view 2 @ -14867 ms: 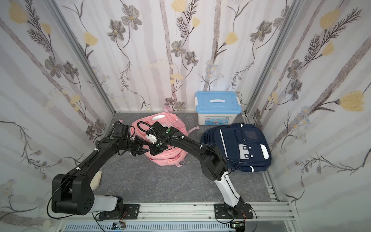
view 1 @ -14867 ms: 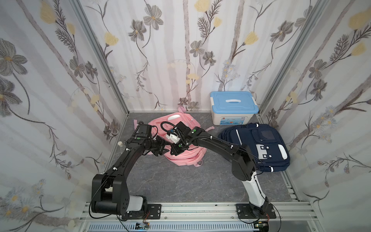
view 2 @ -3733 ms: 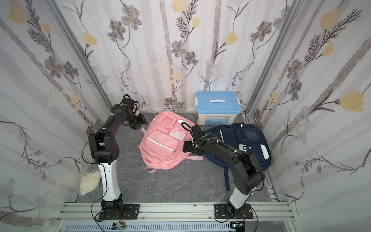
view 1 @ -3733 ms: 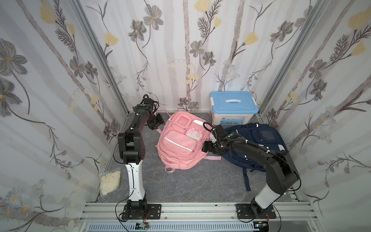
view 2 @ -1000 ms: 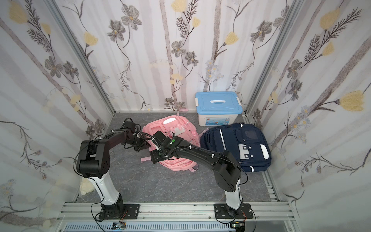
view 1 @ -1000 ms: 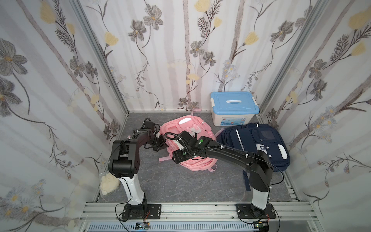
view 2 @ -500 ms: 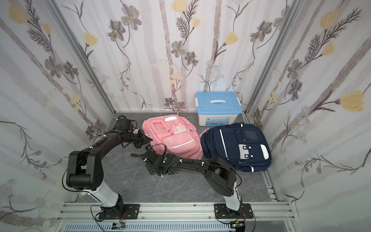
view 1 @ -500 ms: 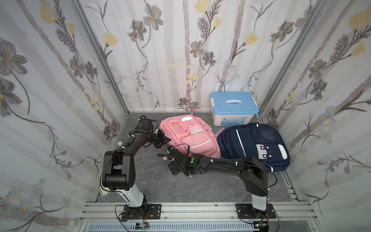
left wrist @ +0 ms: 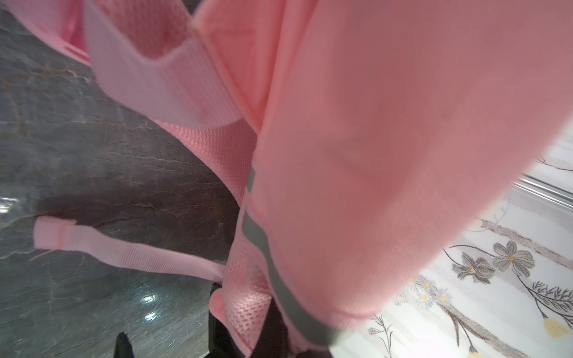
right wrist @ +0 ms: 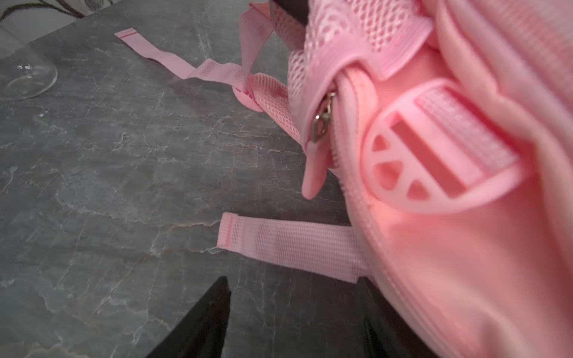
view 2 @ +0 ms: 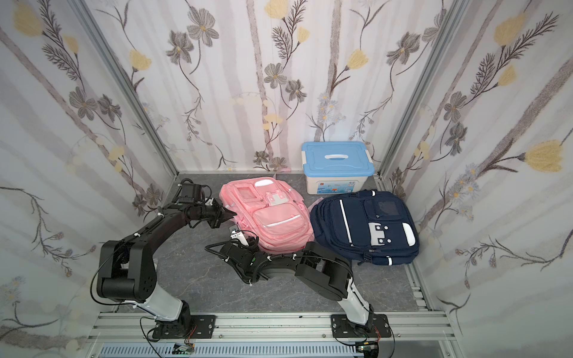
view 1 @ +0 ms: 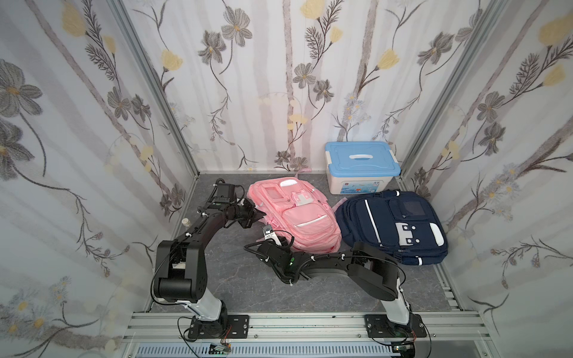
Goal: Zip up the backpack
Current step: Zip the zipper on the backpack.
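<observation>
The pink backpack (view 1: 294,214) (view 2: 266,214) lies flat, front up, at the back middle in both top views. My left gripper (view 1: 255,214) (view 2: 228,214) sits at its left edge. In the left wrist view it (left wrist: 245,322) is shut on pink mesh fabric (left wrist: 248,307) of the bag. My right gripper (view 1: 282,241) (view 2: 248,240) is low at the bag's near left corner. It (right wrist: 291,283) stands open with nothing between its fingers, short of a loose strap end (right wrist: 291,248). Beyond that hangs a metal zipper slider (right wrist: 322,124) with a pink pull tab (right wrist: 313,173).
A navy backpack (view 1: 393,226) lies right of the pink one, touching it. A white box with a blue lid (view 1: 361,165) stands at the back right. A clear glass (right wrist: 21,71) shows in the right wrist view. Patterned walls close in three sides.
The pink backpack, bunched up a second ago, now lies spread flat farther back. My right gripper has come down at its near left corner. The left gripper has taken hold of the bag.
</observation>
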